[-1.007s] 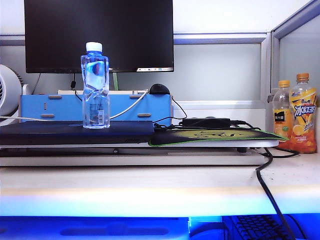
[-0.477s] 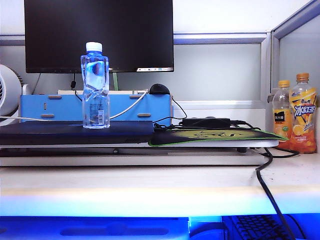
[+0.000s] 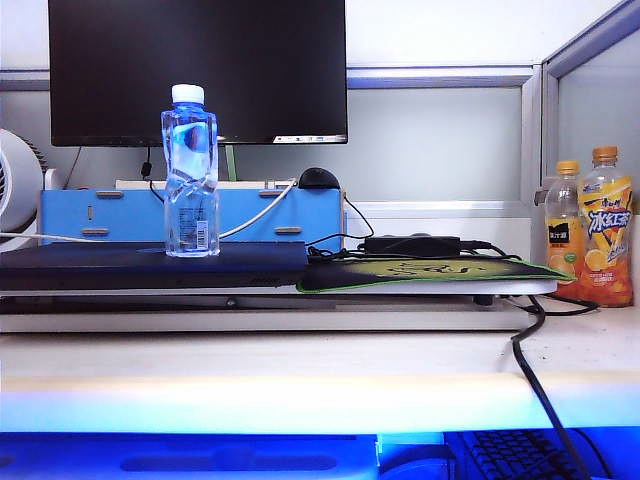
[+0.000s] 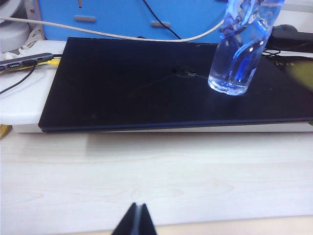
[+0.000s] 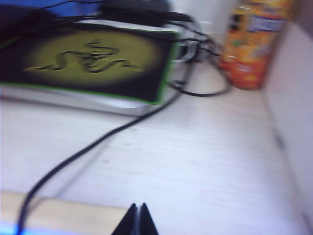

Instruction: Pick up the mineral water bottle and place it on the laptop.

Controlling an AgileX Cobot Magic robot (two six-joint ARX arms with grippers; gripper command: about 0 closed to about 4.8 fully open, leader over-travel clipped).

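The clear mineral water bottle [image 3: 190, 170] with a white cap stands upright on the dark laptop [image 3: 150, 265] at the left of the desk. The left wrist view shows the bottle's base [image 4: 234, 63] on the laptop's lid [image 4: 137, 83], near the lid's right part. My left gripper [image 4: 138, 206] is shut and empty, low over the pale desk well in front of the laptop. My right gripper [image 5: 137, 206] is shut and empty too, over the desk's front edge short of the mouse mat [image 5: 93, 58]. Neither arm shows in the exterior view.
A green-edged mouse mat [image 3: 430, 272] lies right of the laptop, with a black power brick [image 3: 412, 243] behind it. Two orange-capped drink bottles [image 3: 592, 235] stand at the far right. A black cable [image 3: 535, 370] runs off the desk's front. A monitor [image 3: 197, 70] and blue organiser [image 3: 120, 215] stand behind.
Nothing has changed in the exterior view; the bottle stays upright on the laptop and no arm enters the picture.
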